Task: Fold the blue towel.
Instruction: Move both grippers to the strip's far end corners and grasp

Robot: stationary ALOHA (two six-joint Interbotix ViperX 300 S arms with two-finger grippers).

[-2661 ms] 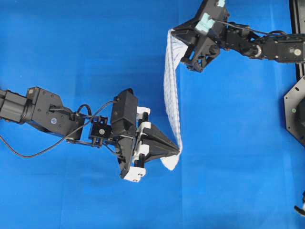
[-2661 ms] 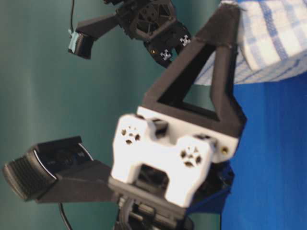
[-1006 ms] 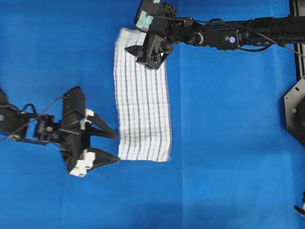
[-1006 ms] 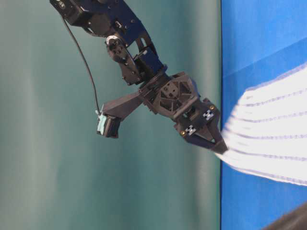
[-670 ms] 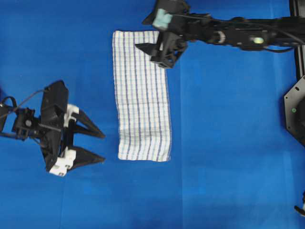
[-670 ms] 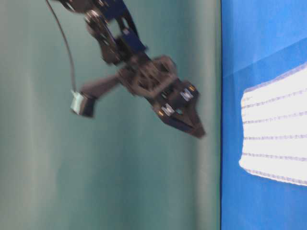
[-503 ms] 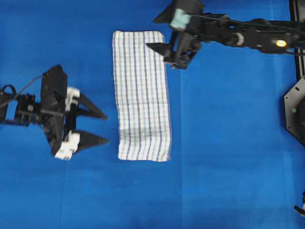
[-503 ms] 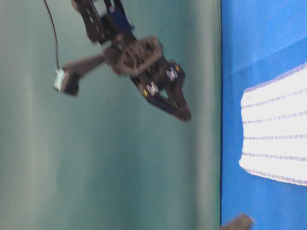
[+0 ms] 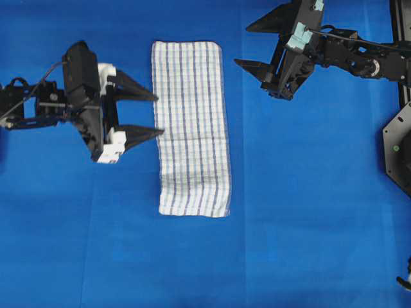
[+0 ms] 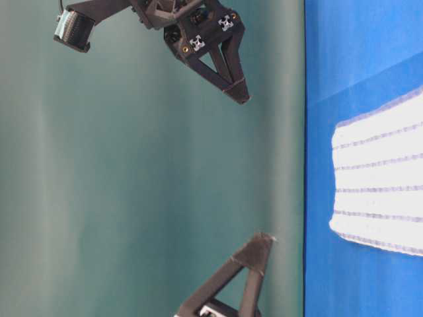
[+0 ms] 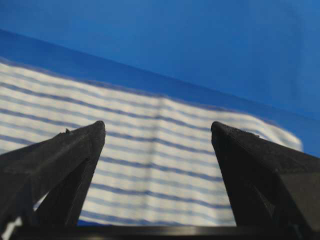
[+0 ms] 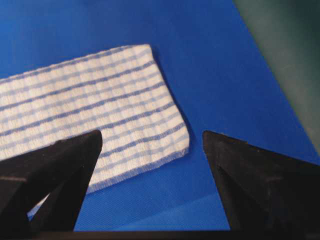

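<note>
2 claws (image 9: 151,113) (image 9: 253,45) now off flattened towel (image 9: 191,128)

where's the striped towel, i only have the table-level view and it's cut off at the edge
Observer: The white woven towel with thin blue stripes lies flat as one long narrow strip on the blue sheet, whole in the overhead view.
Operator: is either gripper on it
Observer: No. The left gripper hangs open beside its left edge, fingertips pointing at the cloth.
Operator: and the right one
Observer: The right gripper is open too, off to the right of the towel's top corner, holding nothing.
</note>
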